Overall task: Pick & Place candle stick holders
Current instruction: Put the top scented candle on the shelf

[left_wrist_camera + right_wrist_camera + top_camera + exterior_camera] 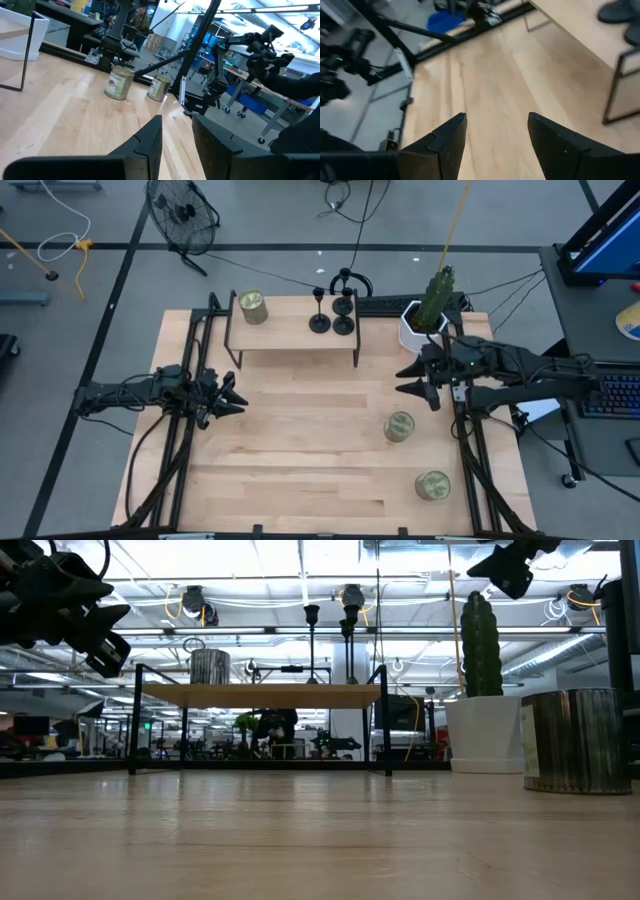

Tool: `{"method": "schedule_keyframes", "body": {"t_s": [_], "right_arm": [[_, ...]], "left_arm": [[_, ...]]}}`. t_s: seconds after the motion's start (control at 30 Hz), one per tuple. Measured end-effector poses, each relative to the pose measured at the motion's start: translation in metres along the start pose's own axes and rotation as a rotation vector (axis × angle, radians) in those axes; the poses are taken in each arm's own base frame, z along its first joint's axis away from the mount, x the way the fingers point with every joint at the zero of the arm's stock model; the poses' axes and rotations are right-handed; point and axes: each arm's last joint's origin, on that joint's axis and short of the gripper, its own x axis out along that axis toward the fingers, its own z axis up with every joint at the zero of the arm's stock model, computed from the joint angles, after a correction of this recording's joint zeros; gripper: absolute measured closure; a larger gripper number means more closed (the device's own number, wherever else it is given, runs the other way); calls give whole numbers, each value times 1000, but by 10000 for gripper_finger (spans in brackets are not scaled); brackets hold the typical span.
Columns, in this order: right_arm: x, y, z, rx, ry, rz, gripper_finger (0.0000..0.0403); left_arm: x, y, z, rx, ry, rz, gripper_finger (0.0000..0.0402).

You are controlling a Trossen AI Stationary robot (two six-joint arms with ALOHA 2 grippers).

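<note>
Item: candle stick holders (331,312), black, grouped upright on the small raised shelf (290,332) at the table's far edge. Both pincers empty: left pincer (232,396) narrowly parted, right pincer (418,377) about half open. Step: approach, you judge. Next: steer one pincer to a stem.

The table (300,440) is showing pale, smooth planked wood with a soft sheen. The shelf (290,330) is pairing a light wood top with thin black metal legs. The candle stick holders (332,318) are looking matt black. The tins (400,426) are gleaming, paper-labelled metal.
</note>
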Motion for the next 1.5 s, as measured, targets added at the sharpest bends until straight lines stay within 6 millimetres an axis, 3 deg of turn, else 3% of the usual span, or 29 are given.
{"method": "schedule_keyframes", "body": {"t_s": [0.33,0.57,0.77,1.27,1.5], "right_arm": [[0,6,0,110,160,-169,195],[-3,1,-12,281,279,-276,195],[-3,0,-13,286,287,-293,195],[31,8,-16,251,435,-324,195],[26,9,-28,376,536,-423,195]], "left_arm": [[0,0,0,15,0,0,289],[0,0,0,6,0,0,289],[0,0,0,-14,0,1,289],[0,0,0,-37,0,1,289],[0,0,0,-37,1,1,289]]}}
